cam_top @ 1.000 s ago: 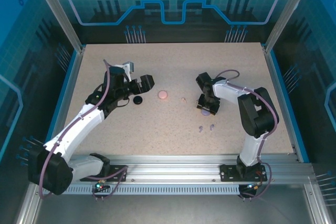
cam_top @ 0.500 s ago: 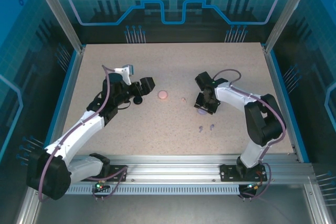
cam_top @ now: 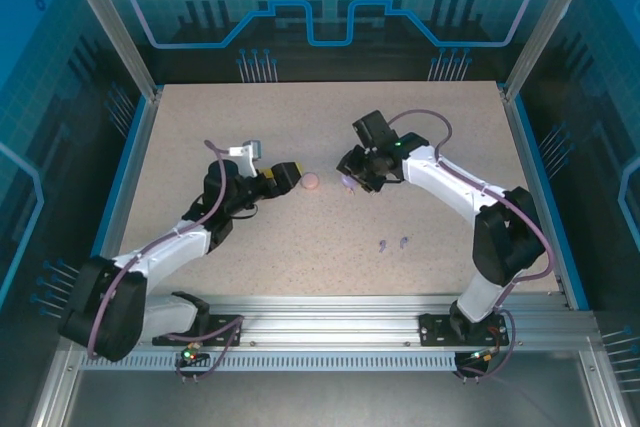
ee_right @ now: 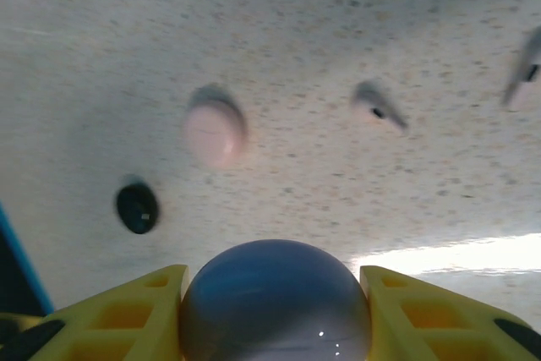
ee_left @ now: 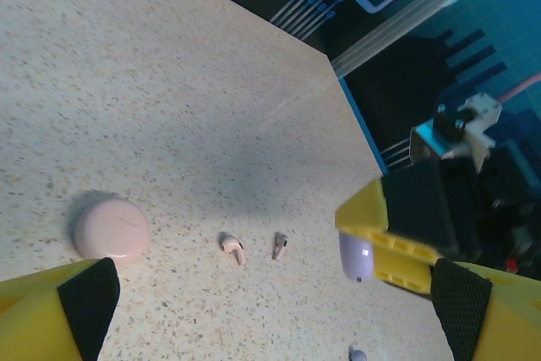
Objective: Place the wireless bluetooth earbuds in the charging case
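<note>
Right hand (cam_top: 352, 173) clamping lilac case (ee_right: 275, 303), left hand (cam_top: 283, 176) wide open, pink case (ee_left: 111, 228) between

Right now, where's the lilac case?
The lilac case is clamped in the right pincer, near the middle of the table in the top view, just right of the pink case.

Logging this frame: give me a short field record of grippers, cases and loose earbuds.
left gripper: open, empty, over table
right gripper: shut on lilac case
pink case: closed, on table between grippers
pink earbuds: two, loose beside pink case
lilac earbuds: two, loose on table, apart from cases
black case: on table, apart from pink case
</note>
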Motion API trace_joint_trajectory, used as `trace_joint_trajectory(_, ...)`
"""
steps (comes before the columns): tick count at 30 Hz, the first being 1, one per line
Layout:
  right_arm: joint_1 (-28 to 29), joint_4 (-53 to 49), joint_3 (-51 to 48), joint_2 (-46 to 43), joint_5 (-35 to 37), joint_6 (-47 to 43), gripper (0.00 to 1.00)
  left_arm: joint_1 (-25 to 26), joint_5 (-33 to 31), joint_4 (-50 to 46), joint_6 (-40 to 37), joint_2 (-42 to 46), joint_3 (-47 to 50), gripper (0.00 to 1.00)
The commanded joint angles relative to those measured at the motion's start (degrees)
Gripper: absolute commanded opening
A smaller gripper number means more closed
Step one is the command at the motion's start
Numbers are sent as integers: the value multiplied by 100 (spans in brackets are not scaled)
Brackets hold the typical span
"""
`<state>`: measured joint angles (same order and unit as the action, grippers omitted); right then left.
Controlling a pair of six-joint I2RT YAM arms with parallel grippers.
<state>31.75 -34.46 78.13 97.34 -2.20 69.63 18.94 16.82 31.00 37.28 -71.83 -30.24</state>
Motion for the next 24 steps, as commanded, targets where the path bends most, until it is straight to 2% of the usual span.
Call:
trace_joint_trajectory(1,93,366,241,230,-207,832,37,40,724,1387,258,-414,122,98)
trace_joint_trajectory(4,117,438,356,354,-213,1219,37,40,1155,2041,430,-874,124,97)
trace_joint_trajectory(8,220,488,435,445,-88,1705,37,40,1244,2528,648,-1263,141,93)
trace_joint_trajectory(16,522,201,940,671,316,2185,37,70,1255,2849,755,-1682,141,78)
trace_joint_trajectory(24,730,58,1391,960,368,2239,37,144,1159,2982,756,-1888,124,71)
